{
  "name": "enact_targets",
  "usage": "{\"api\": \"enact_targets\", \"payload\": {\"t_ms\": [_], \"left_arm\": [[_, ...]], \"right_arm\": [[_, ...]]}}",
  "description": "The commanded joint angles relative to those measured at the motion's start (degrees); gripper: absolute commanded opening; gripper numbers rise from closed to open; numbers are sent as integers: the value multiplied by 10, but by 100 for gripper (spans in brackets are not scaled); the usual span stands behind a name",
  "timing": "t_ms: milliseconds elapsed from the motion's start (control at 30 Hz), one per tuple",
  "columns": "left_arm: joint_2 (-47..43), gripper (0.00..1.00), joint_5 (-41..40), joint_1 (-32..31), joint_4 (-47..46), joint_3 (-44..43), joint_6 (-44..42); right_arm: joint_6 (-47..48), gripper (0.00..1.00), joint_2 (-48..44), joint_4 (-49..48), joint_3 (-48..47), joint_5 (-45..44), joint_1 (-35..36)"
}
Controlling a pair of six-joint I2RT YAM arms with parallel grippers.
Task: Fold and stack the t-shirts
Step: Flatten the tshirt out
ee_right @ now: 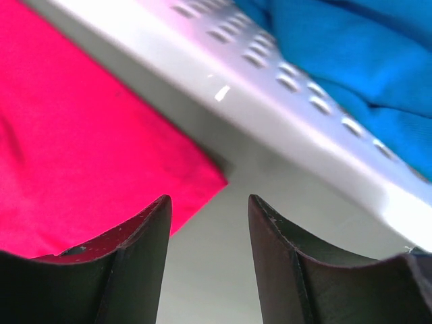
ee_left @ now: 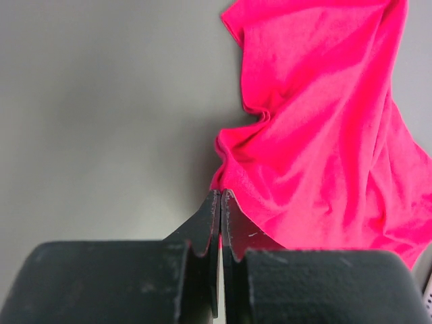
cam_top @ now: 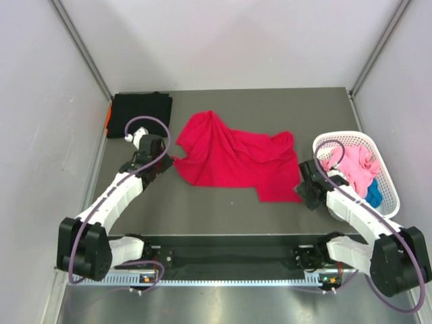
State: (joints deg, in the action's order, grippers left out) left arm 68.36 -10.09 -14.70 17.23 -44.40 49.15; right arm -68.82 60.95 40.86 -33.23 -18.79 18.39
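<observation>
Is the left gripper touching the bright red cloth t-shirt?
Touching. The left wrist view shows the left gripper shut on the bright red cloth t-shirt, its edge pinched in the closed jaws.

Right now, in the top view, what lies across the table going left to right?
From the left: orange t-shirt edge, black t-shirt, red t-shirt, white basket.

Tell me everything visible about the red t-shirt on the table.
The red t-shirt is soft, bright red-pink cloth, lying crumpled and unfolded, with wrinkles and a peak bunched at its far side, in the middle of the table. The left gripper, fingers shut, pinches its left edge. Its right corner lies flat near the white basket, apart from it, in front of the open right gripper.
</observation>
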Motion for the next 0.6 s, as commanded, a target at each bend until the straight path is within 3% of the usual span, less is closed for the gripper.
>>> {"api": "enact_targets", "payload": {"t_ms": [0, 400, 500, 567], "left_arm": [[12, 0, 3, 12, 3, -37, -25], [16, 0, 25, 16, -22, -25, -12], [17, 0, 25, 16, -24, -22, -11], [18, 0, 23, 16, -22, -24, -13]], "right_arm": [[-33, 49, 13, -13, 10, -29, 6], [-45, 47, 44, -63, 38, -36, 7], [-41, 40, 52, -65, 37, -37, 7], [-37, 30, 55, -60, 34, -42, 6]]}}
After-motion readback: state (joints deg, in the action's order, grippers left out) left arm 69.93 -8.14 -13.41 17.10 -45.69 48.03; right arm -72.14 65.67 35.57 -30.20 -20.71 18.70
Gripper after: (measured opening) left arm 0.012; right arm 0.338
